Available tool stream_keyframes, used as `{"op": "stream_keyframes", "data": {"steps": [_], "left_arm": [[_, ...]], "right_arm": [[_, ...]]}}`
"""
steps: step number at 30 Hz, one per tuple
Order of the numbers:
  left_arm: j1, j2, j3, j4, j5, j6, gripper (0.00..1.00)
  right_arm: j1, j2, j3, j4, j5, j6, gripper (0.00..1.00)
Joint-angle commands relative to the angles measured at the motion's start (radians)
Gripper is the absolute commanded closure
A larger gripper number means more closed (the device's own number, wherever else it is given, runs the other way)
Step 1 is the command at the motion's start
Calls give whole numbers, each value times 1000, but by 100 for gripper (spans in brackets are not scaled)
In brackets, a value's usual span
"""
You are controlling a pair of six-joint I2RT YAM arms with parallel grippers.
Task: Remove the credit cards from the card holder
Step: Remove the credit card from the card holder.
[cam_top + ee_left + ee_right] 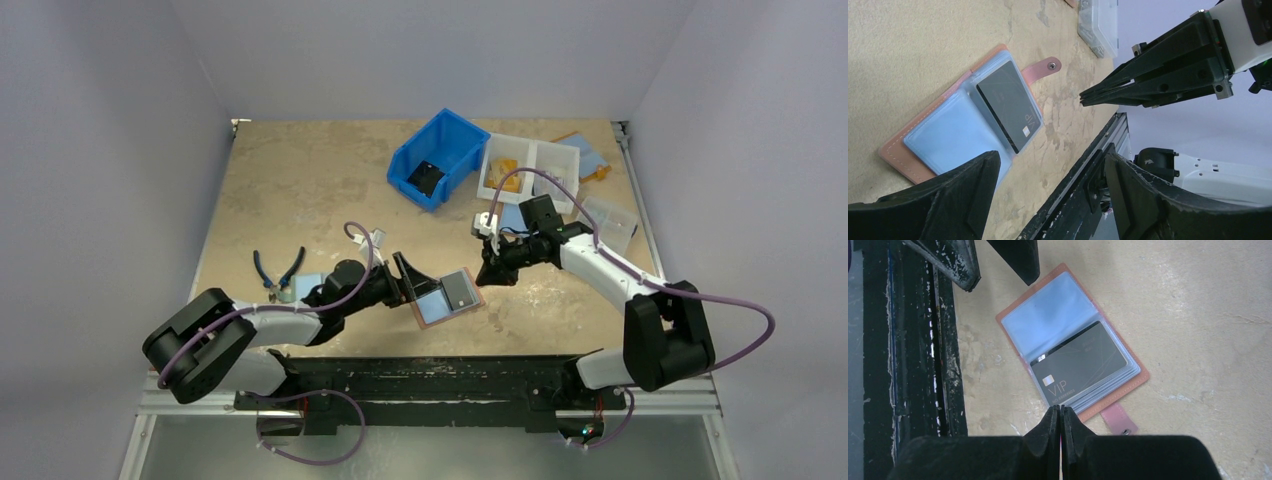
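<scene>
My left gripper (1050, 159) has its two fingers wide apart, just beside the blank half of the card holder (943, 135); I cannot tell whether a finger touches it. My right gripper (1061, 414) has its fingers pressed together, with nothing I can see between them. Its tips are just beside the snap tab (1118, 420). One card holder lies open and flat on the tabletop (300, 180), between the two grippers and near the black rail (913, 365) at the near edge. I count one dark card (1080, 362), marked VIP, under a clear sleeve on the tab-side half; the other half shows only pale blue. Farther back sit one blue bin (455, 140) and two white trays (558, 165). One pair of pliers (277, 268) lies to the left.
</scene>
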Motion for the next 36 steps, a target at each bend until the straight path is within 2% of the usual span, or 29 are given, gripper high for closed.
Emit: {"op": "stream_keyframes", "data": {"steps": [1,9,16,27,36], "left_arm": [[-11,16,-18,106,-20,-24,19],[-24,79,-24,189,-28,-54,20],[-45,190,2,256,-22,-88,30],[-62,249,56,167,-40,-89,37],[-74,293,115,74,-50,-88,48]], "right_arm": [[14,3,20,44,34,48,94],[33,27,25,64,65,81,95],[62,80,37,112,121,182,98],[114,153,67,116,212,216,99],[133,176,74,121,249,224,99]]}}
